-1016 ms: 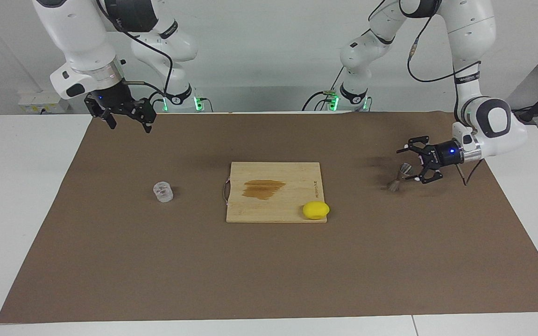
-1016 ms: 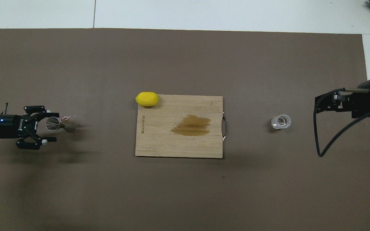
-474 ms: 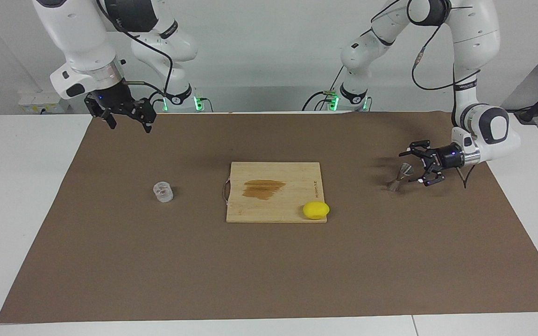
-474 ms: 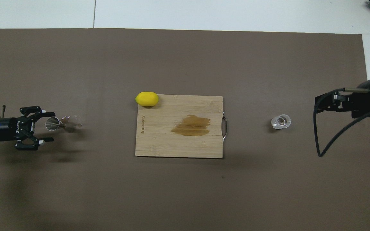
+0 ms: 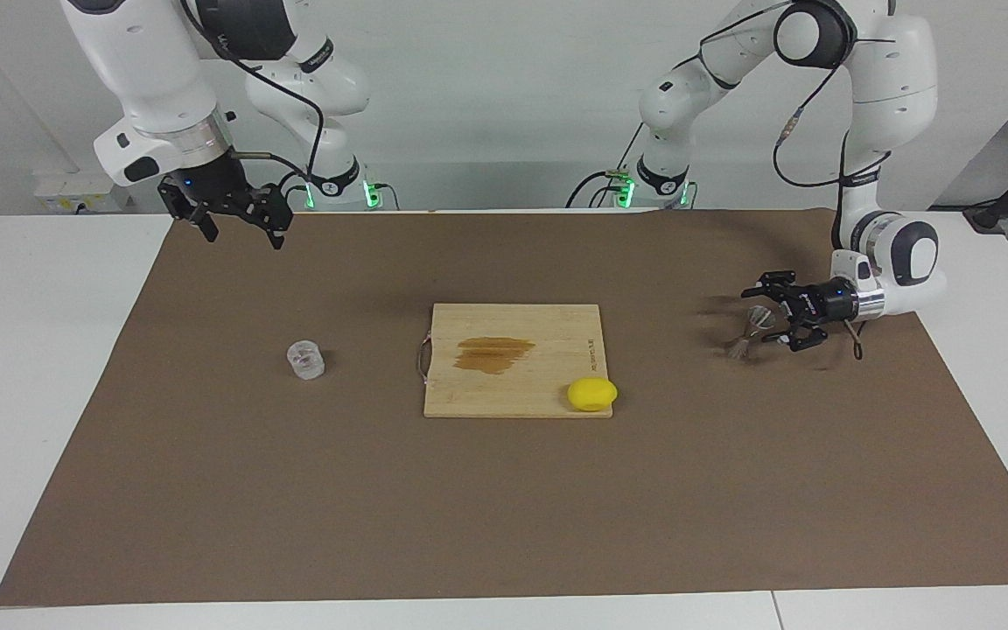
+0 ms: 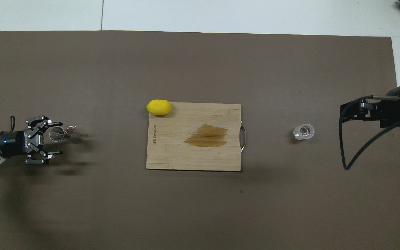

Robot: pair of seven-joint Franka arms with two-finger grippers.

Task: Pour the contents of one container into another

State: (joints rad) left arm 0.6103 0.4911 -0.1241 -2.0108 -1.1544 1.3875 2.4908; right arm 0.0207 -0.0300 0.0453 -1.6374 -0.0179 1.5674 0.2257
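The clear glass cup (image 5: 305, 360) stands upright on the brown mat toward the right arm's end; it also shows in the overhead view (image 6: 303, 131). The silvery hourglass jigger (image 5: 747, 334) stands on the mat toward the left arm's end, also in the overhead view (image 6: 64, 135). My left gripper (image 5: 764, 312) lies low and level, open, with the jigger's upper cone between its spread fingers; in the overhead view (image 6: 58, 138) nothing is gripped. My right gripper (image 5: 241, 236) waits open and empty, raised over the mat's corner by its base, apart from the cup; its dark body shows in the overhead view (image 6: 359, 109).
A wooden cutting board (image 5: 486, 389) with a brown stain lies mid-table, also in the overhead view (image 6: 186, 159). A yellow lemon (image 5: 592, 394) sits at its corner farthest from the robots, toward the left arm's end (image 6: 158, 107). The brown mat (image 5: 504, 507) covers the table.
My left arm has lowered its wrist, bringing the open gripper down level with the jigger's upper cone. The right arm, cup and jigger have not moved.
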